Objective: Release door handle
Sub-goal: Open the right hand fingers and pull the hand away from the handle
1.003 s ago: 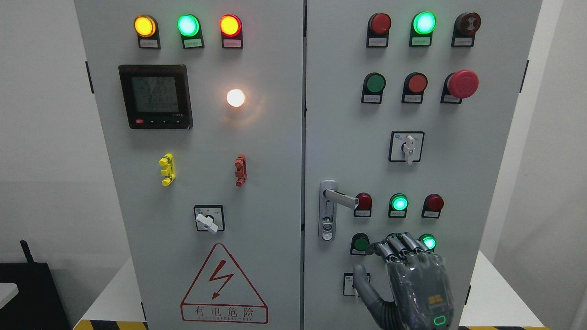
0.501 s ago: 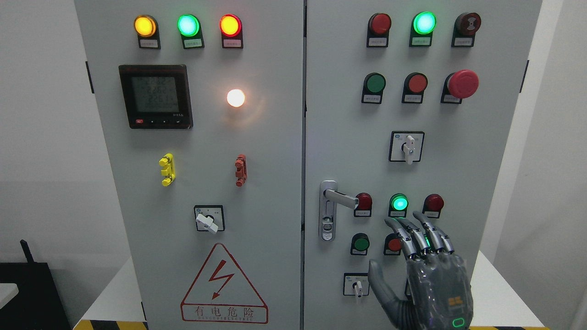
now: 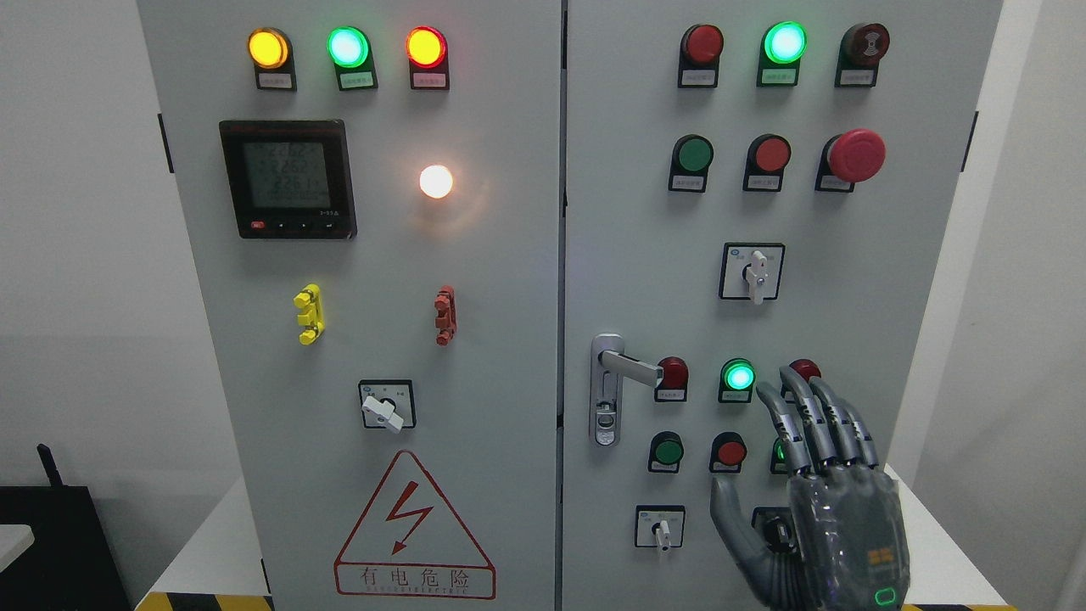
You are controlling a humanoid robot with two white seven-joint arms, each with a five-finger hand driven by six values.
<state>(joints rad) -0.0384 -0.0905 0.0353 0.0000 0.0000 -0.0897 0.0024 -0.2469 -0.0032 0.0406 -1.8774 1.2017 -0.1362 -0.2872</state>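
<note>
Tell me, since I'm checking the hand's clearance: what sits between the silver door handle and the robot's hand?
In the head view, between the silver door handle and the open right hand sit a dark red button and a lit green button.

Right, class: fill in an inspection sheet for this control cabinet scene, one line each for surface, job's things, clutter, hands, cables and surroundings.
Surface: grey cabinet, both doors shut.
Job's things: door handle free, lever pointing right, nothing touching it.
Clutter: nothing seen.
Hands: right hand open, fingers spread upward, right of the handle and apart from it; left hand not in view.
Cables: nothing seen.
Surroundings: white walls; warning triangle on the left door; hazard tape along the bottom.
</note>
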